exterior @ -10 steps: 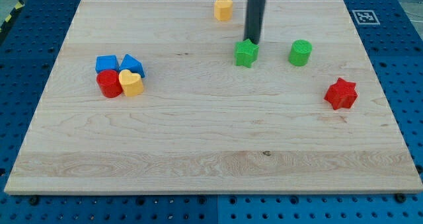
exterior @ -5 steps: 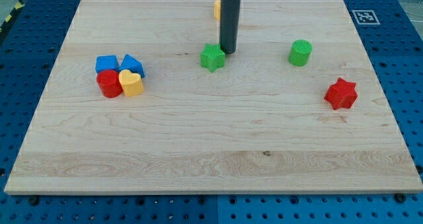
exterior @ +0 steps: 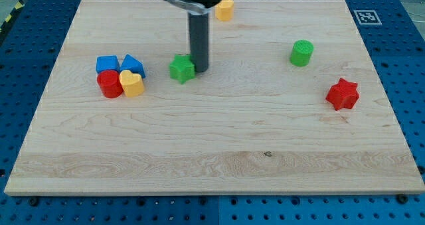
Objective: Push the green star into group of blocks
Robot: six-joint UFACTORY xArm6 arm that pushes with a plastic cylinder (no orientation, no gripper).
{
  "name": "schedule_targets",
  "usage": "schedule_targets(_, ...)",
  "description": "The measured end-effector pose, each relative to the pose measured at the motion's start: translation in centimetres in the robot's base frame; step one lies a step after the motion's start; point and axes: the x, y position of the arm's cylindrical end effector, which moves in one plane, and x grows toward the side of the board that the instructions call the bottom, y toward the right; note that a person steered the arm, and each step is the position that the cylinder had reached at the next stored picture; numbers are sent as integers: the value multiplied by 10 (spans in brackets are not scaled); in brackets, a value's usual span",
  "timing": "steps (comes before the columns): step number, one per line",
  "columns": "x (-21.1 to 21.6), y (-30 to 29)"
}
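The green star [exterior: 181,68] lies on the wooden board [exterior: 212,145], left of centre near the view's top. My tip [exterior: 200,69] touches the star's right side. To the star's left, a short gap away, sits a tight group: a blue cube [exterior: 107,64], a blue triangular block [exterior: 132,64], a red cylinder [exterior: 109,84] and a yellow heart [exterior: 132,83].
A yellow block [exterior: 224,8] sits at the board's top edge, right of the rod. A green cylinder [exterior: 301,53] and a red star [exterior: 342,93] lie at the view's right. A printed marker [exterior: 366,16] is at the top right corner.
My tip has slid to the view's left and slightly down, pushing the green star from the board's middle toward the group. The other blocks have not moved.
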Motion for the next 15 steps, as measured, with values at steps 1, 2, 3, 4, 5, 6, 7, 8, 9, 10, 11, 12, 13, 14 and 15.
schedule_targets(1,0,-8)
schedule_targets(2,4,-29)
schedule_targets(3,7,-45)
schedule_targets(4,7,-52)
schedule_targets(5,7,-49)
schedule_targets(6,9,-26)
schedule_targets(7,31,-27)
schedule_targets(8,47,-38)
schedule_targets(9,48,-55)
schedule_targets(10,48,-58)
schedule_targets(11,48,-66)
schedule_targets(12,48,-79)
schedule_targets(13,48,-84)
schedule_targets(14,48,-54)
schedule_targets(15,46,-27)
